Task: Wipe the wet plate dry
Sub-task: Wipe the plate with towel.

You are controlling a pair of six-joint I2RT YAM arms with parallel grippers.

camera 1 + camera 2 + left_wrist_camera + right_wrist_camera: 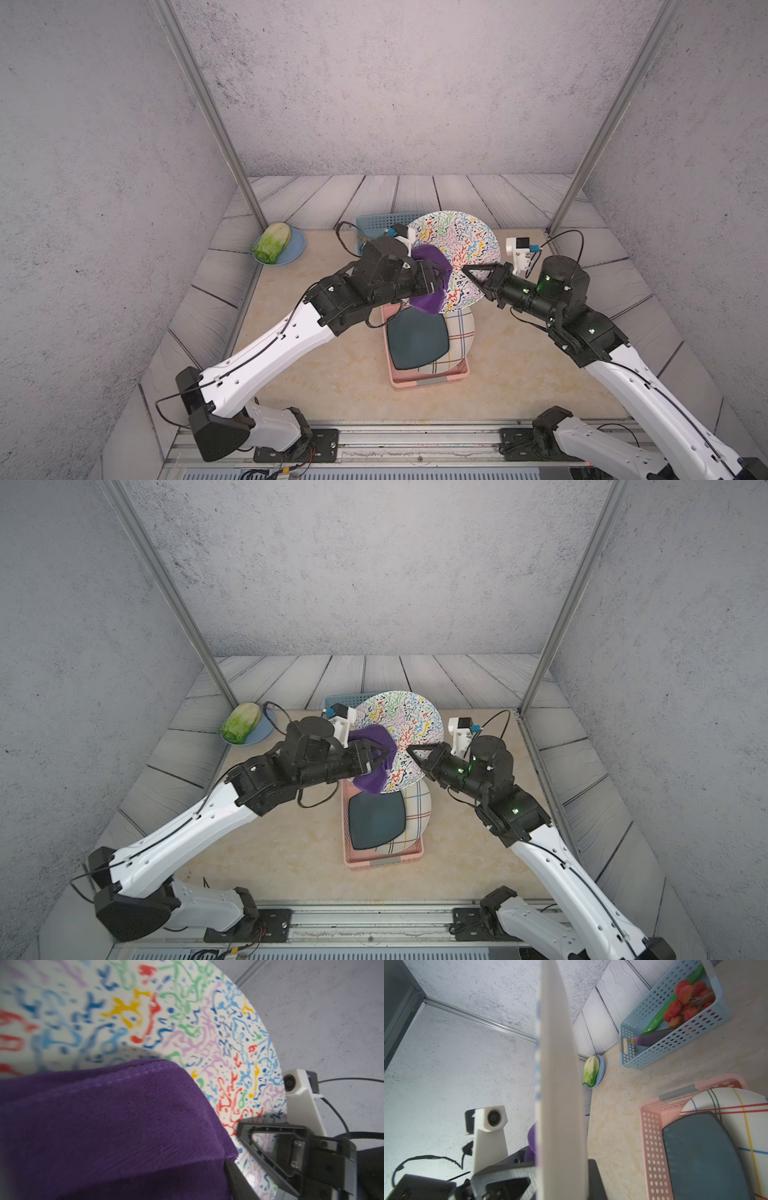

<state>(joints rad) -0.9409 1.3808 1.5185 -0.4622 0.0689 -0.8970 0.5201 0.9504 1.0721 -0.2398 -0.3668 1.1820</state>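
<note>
Nearest me, the pink basket [415, 380] on the surface keeps the other plates [419, 340]. Above it, my right jaws pinch the painted plate [461, 245] by its rim, standing it up so I can reach its face. My left jaws squeeze the purple cloth [428, 303] against it to rub it dry.

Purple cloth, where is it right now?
In both top views the purple cloth sits mid-scene, clamped in the left gripper against the patterned plate that the right gripper holds up above the pink basket.
</note>
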